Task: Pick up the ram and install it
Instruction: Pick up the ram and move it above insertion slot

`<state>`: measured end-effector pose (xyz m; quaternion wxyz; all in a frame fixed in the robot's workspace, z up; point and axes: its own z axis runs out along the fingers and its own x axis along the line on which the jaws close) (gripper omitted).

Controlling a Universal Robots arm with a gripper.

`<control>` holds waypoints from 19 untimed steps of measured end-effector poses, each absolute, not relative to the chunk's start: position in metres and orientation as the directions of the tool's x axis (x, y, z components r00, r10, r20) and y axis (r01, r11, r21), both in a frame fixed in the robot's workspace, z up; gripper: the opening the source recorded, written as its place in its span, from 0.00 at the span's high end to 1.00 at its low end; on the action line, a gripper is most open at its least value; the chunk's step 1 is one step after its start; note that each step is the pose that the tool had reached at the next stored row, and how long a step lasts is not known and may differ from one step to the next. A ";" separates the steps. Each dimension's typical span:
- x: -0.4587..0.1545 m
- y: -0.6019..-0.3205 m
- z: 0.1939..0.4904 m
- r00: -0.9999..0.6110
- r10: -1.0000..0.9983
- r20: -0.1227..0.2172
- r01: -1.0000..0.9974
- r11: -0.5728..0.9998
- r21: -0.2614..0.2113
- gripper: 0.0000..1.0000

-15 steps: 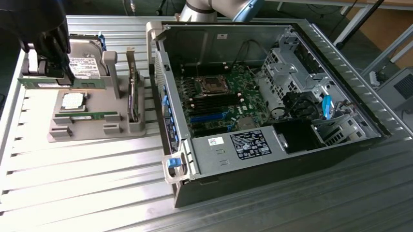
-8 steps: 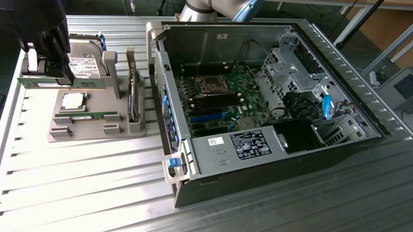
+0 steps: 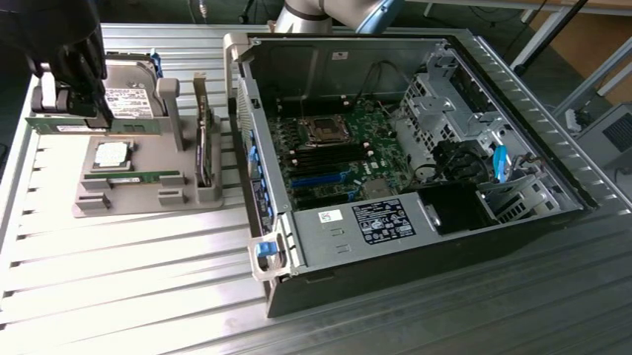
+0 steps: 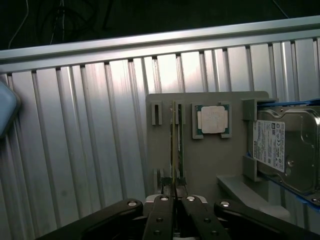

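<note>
"Green board first: where is the ram [image 3: 64,124] sitting?"

"I am holding it. My tool [image 3: 61,109] is gripping it from above, jaws drawn almost together with nothing but the thin board between them. In the wrist view it is showing edge-on, running out from between my fingers [image 4: 162,215]."

"Is it resting on anything?"

"I am judging not. It is looking raised over the grey holder [image 3: 148,200] on the tabletop [image 3: 148,296], near the hard drive [image 3: 129,92]. A second green stick [image 3: 133,177] is lying in the holder just beside the CPU chip [image 3: 111,154]. I am not touching that one."

"Which way is the target lying?"

"The open computer case [image 3: 326,59] is lying toward the exterior view's right of my tool, well apart from it. Inside, long black slots [image 3: 321,157] are sitting beside the processor socket [image 3: 321,127] on the motherboard [image 3: 365,148]. I am taking those for the memory slots, though I cannot confirm it."

"And the long axis?"

"The ram is hanging level, its long edge running across the exterior view from left to right. The long black slots are running roughly the same way, tilted a little. I am judging the alignment close but not exact."
</note>
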<state>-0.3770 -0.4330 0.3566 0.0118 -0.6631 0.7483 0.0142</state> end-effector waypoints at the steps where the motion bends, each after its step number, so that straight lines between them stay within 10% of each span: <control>1: -0.377 -0.433 0.357 -0.120 -0.992 -0.037 -0.993 0.120 0.006 0.89; 14: -0.377 -0.433 0.367 -0.120 -0.993 -0.019 -0.993 0.120 0.004 0.89; 19: -0.377 -0.433 0.367 -0.122 -0.992 0.041 -0.993 0.122 -0.004 0.89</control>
